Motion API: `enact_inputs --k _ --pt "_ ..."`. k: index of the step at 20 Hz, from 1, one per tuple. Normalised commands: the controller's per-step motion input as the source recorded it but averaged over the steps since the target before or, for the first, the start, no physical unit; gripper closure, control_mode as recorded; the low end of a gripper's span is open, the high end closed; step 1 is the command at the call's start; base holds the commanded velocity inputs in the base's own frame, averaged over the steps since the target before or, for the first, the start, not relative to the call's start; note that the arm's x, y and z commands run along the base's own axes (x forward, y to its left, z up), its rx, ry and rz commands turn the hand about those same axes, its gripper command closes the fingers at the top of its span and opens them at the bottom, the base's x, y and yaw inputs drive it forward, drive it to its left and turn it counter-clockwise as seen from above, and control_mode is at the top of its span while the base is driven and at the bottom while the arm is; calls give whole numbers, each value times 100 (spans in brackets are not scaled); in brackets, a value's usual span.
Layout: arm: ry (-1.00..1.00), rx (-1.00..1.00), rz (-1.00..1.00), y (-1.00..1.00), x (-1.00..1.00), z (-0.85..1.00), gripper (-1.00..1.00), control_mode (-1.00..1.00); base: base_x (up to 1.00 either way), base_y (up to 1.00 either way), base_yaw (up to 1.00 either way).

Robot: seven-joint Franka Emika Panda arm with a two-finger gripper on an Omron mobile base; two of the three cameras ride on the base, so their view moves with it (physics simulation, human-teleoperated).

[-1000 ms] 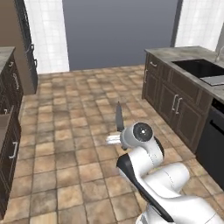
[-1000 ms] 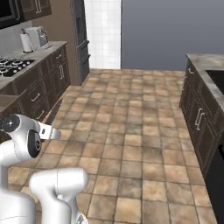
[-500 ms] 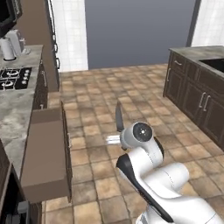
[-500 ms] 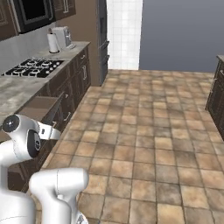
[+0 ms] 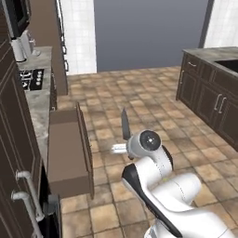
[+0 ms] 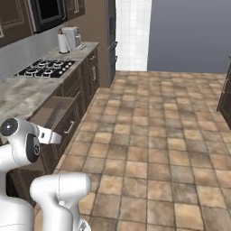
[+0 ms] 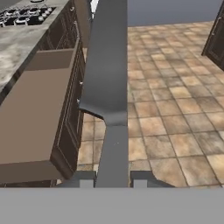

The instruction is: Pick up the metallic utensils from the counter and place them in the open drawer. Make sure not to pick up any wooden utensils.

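My claw point(image 7: 113, 177) is clamped on one knife point(image 7: 107, 83), blade up, right of the one open drawer point(image 7: 33, 118); drawer seems bare, though partly cropped.

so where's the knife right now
The knife is held in the hand, blade up above the tiled floor, right of the open drawer.

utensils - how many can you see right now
1: a knife, held between the fingertips of the gripper, blade pointing away, beside the open drawer. In the left base view it sticks up above the wrist. Others may be out of frame.
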Motion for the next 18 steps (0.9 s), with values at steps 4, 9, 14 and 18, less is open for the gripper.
enact_inputs --k 4,9,14,18 --pt "0 0 0 0 0 0 100 100 3 97 0" --pt "0 0 0 0 0 0 100 100 32 100 2" --pt "5 0 0 10 39 -3 100 -100 34 45 0" --pt "22 0 1 30 100 -20 100 -100 0 0 0"
